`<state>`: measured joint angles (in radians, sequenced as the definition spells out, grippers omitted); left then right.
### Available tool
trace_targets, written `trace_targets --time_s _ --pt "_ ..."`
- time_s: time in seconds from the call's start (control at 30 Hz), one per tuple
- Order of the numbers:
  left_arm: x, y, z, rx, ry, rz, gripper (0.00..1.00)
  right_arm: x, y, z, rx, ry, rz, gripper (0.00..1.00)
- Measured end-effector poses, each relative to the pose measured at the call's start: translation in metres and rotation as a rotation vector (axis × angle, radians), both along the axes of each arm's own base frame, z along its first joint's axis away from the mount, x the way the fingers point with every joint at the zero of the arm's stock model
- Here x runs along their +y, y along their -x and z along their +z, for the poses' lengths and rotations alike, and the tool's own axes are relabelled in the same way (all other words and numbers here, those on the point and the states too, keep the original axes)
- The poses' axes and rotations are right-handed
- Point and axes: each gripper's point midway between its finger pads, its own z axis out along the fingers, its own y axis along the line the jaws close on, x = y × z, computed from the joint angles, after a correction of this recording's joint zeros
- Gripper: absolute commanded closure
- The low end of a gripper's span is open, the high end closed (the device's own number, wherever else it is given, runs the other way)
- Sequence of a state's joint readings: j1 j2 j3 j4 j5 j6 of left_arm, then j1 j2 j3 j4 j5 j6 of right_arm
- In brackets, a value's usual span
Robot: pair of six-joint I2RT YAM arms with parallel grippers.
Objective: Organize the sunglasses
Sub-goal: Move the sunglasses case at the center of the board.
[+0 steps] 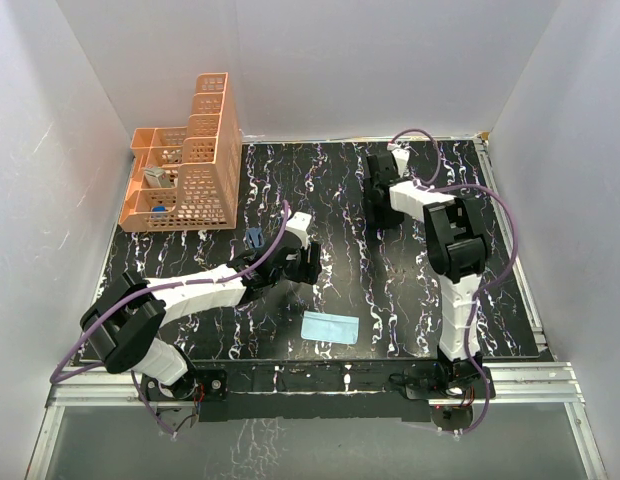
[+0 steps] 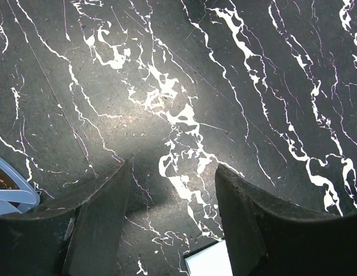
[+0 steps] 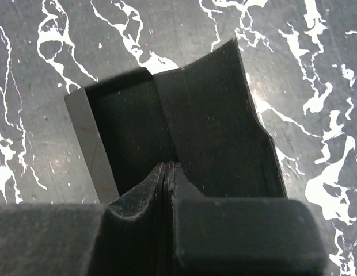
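the sunglasses lie folded on the table, left of its middle, just in front of the near right corner of the basket and just beside the left gripper, on that gripper's left. from above they are a small dark blue shape and nothing grips them. in the left wrist view only an end of them shows at the left edge, a pale blue rim round a darker lens, clear of the near finger. the left gripper hangs low over bare marble with its jaws spread and nothing between them; a pale corner shows at the bottom edge between the fingers, but what it is i cannot tell. the cloth, a light blue rectangle, lies flat near the front edge, in front of the left gripper and slightly to its right, apart from the sunglasses. at the far right of the table the right gripper points down over the case. in the right wrist view its jaws are pressed together with no gap, the tips right at the black case, which shows a dark hollow and a grey side wall; whether the tips touch it or pinch an edge of it i cannot tell. the case is well apart from the sunglasses. the orange basket stands in the far left corner, stepped in tiers, with small items in its lower compartments.
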<state>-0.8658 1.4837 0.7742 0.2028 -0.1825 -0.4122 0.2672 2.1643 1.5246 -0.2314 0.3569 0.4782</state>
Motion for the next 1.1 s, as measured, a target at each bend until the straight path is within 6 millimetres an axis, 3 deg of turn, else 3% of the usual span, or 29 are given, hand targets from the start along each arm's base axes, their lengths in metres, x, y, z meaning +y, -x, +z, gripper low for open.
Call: trace_targets --time_s 0.2,0.47,0.8,1.1 --pt "-0.001 0.001 0.000 0.006 0.007 -0.005 0.41 -0.007 0.031 0.005 0.013 -0.013 -0.006 1.00" --pt "-0.002 0.002 0.001 0.010 0.016 -0.006 0.41 -0.002 0.065 0.008 0.022 -0.022 0.017 1.00" --pt "-0.001 0.002 0.002 0.007 0.018 -0.002 0.41 0.049 0.095 0.012 0.012 -0.016 0.115 1.00" --pt "0.018 -0.001 0.016 -0.031 0.033 0.069 0.41 0.083 0.119 0.026 -0.011 -0.051 0.172 1.00"
